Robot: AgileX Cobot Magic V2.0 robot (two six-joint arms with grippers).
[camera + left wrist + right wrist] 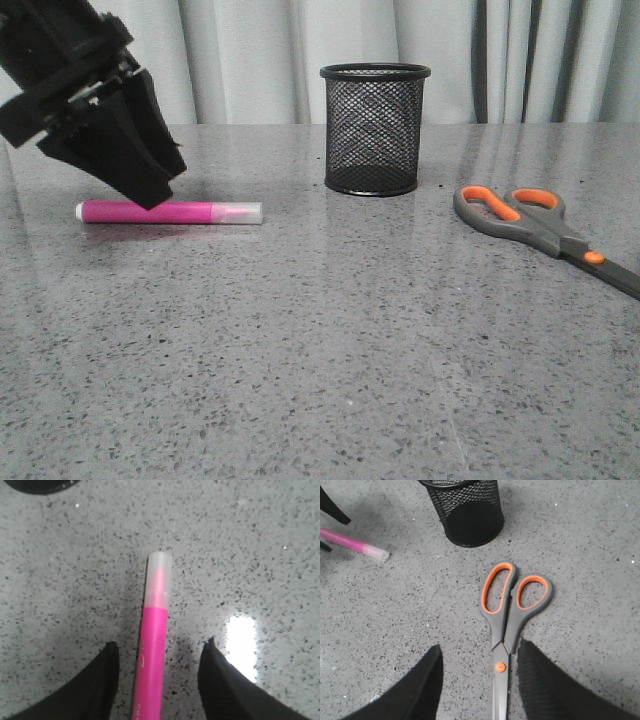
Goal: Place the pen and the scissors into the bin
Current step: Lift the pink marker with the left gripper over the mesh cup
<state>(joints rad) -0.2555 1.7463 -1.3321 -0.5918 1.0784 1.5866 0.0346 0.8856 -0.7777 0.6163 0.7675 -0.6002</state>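
Note:
The pink pen (165, 211) lies flat on the table at the left, clear cap toward the bin (375, 128), a black mesh cup standing upright at the back centre. My left gripper (150, 185) is open, low over the pen's pink barrel. In the left wrist view the pen (152, 655) lies between the open fingers (102, 680), touching neither. The scissors (540, 225) lie flat at the right, handles toward the bin. My right gripper (479, 655) is open above the scissors (506, 615), its fingers either side of the orange pivot. It is out of the front view.
The grey speckled table (320, 340) runs wide in front of the objects. Pale curtains (260, 50) hang behind it. The bin (465, 510) and the pen's cap end (367, 549) also show in the right wrist view.

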